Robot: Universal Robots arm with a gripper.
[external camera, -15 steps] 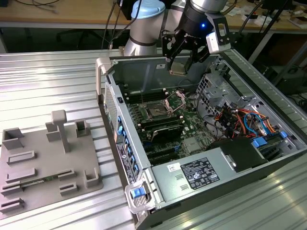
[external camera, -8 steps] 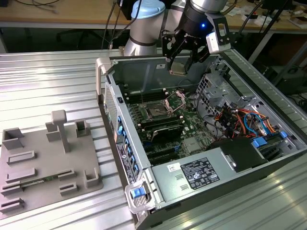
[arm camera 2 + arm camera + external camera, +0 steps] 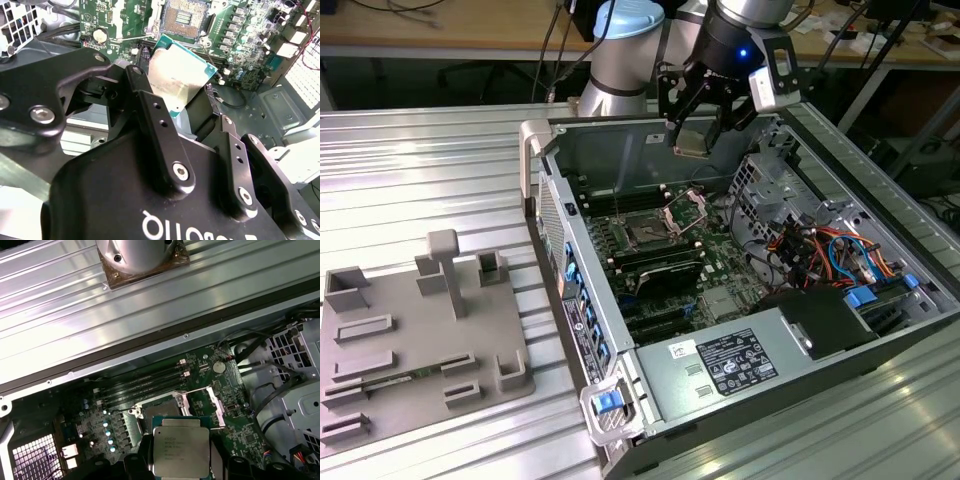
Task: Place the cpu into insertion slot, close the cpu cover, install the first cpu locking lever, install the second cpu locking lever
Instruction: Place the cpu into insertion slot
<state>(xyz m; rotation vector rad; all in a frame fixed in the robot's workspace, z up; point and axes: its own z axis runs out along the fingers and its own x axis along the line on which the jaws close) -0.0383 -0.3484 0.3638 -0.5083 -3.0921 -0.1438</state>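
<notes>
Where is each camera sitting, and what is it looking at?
Exterior view: off the arm, up high, looking down into the open computer case; the arm and its gripper show at the far end.
Second wrist view: on the arm, looking along the black fingers to the cpu and the insertion slot.
First wrist view: on the arm, looking past the cpu at the motherboard; the fingers flank the cpu.
Shared: all three show the gripper holding the cpu, not yet in the insertion slot.
</notes>
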